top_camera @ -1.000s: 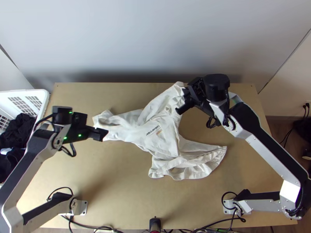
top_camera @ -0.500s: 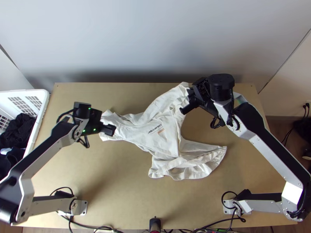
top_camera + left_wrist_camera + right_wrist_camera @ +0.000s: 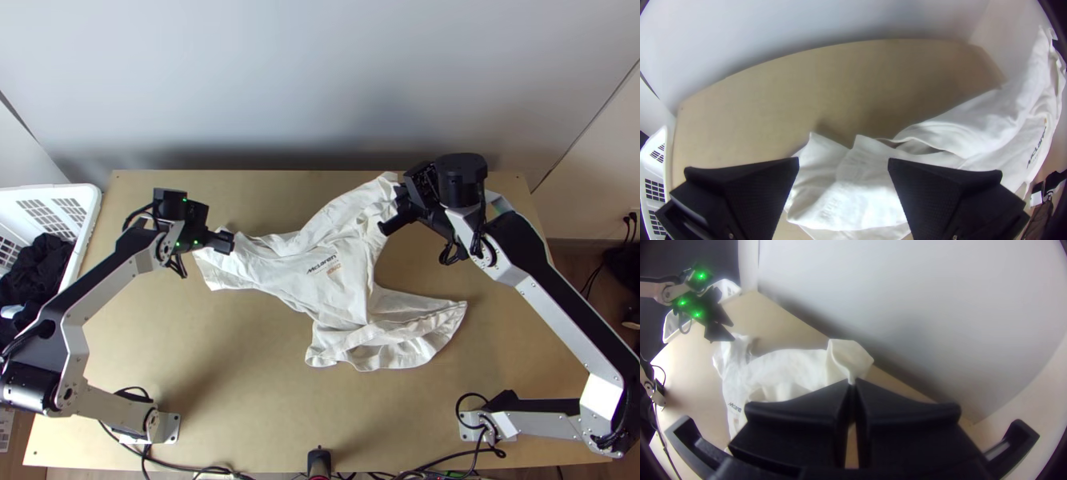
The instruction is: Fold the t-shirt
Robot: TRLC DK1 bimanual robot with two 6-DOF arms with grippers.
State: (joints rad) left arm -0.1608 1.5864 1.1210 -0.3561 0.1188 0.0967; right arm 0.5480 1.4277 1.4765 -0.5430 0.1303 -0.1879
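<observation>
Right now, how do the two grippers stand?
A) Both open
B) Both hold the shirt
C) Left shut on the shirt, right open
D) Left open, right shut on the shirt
D: the left gripper has its jaws wide apart, while the right gripper's jaws pinch the shirt.

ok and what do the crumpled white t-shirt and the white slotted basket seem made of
The crumpled white t-shirt looks like soft, matte cloth, possibly cotton, since it falls into loose creases. The white slotted basket seems to be smooth moulded plastic, going by its rounded rim and evenly spaced openings.
</observation>
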